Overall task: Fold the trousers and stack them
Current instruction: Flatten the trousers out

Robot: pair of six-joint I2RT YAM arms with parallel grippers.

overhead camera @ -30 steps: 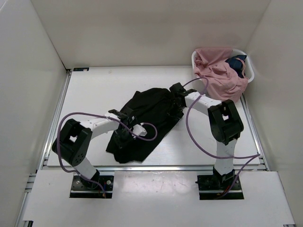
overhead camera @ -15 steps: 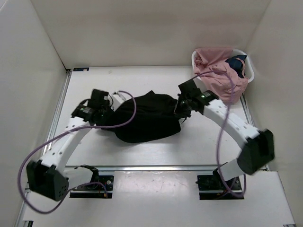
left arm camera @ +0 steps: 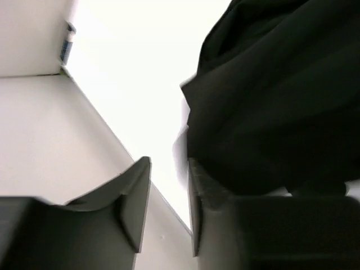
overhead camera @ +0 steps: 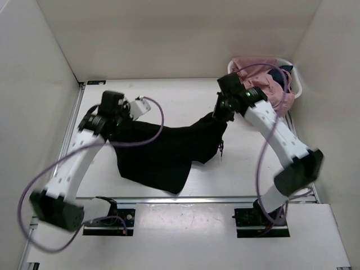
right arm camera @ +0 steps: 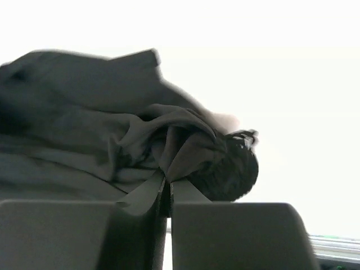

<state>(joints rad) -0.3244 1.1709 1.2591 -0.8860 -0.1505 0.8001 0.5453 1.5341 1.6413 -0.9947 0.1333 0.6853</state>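
The black trousers (overhead camera: 169,154) hang stretched over the middle of the counter (overhead camera: 185,93), between two raised, outstretched arms. A white basket (overhead camera: 296,84) holding a pink garment (overhead camera: 259,84) sits in the far right corner. The right gripper (right arm camera: 167,188) is clamped on a trouser fold. The left gripper (left arm camera: 169,166) shows a narrow gap with cloth beside one finger, so I cannot tell whether it has hold.

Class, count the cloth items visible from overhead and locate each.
3: black trousers spread mid-table; pink garment in the far-right basket; dark blue cloth beside it. More may be hidden.
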